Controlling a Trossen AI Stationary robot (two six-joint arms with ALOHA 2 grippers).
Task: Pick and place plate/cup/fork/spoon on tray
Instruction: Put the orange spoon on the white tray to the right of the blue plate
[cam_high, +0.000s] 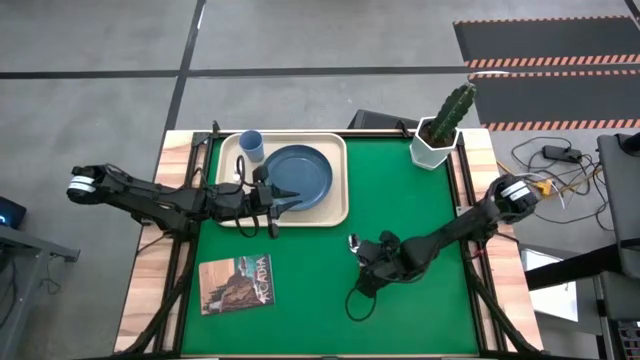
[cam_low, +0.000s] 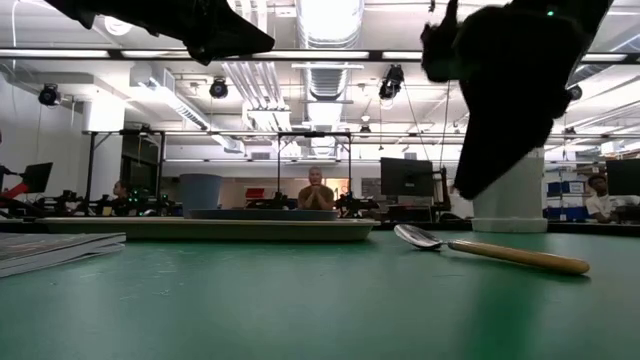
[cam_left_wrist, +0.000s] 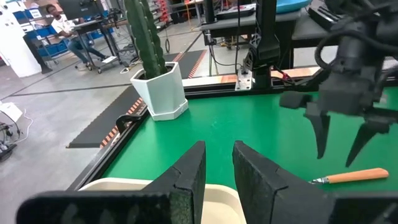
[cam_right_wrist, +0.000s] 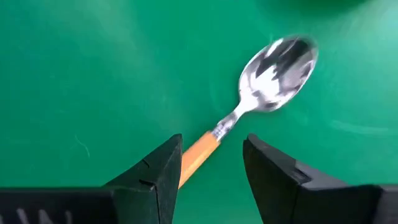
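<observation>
The cream tray (cam_high: 226, 178) lies at the table's far left, and its rim shows in the low view (cam_low: 150, 229). It holds the dark blue plate (cam_high: 305, 170) and the light blue cup (cam_high: 251, 146). The orange-handled spoon (cam_right_wrist: 280, 62) lies flat on the green mat, bowl up, and also shows in the low view (cam_low: 480, 250). My right gripper (cam_right_wrist: 211, 146) is open just above it, one finger on either side of the handle (cam_right_wrist: 199, 154), touching nothing. My left gripper (cam_high: 285, 196) hovers over the plate's near edge, open and empty (cam_left_wrist: 217, 152). I see no fork.
A white hexagonal cactus pot (cam_high: 437, 140) stands at the far right corner. A picture-covered booklet (cam_high: 237, 283) lies near the front left. The green mat between the tray and the pot is bare. People sit in the room behind the table (cam_low: 316, 190).
</observation>
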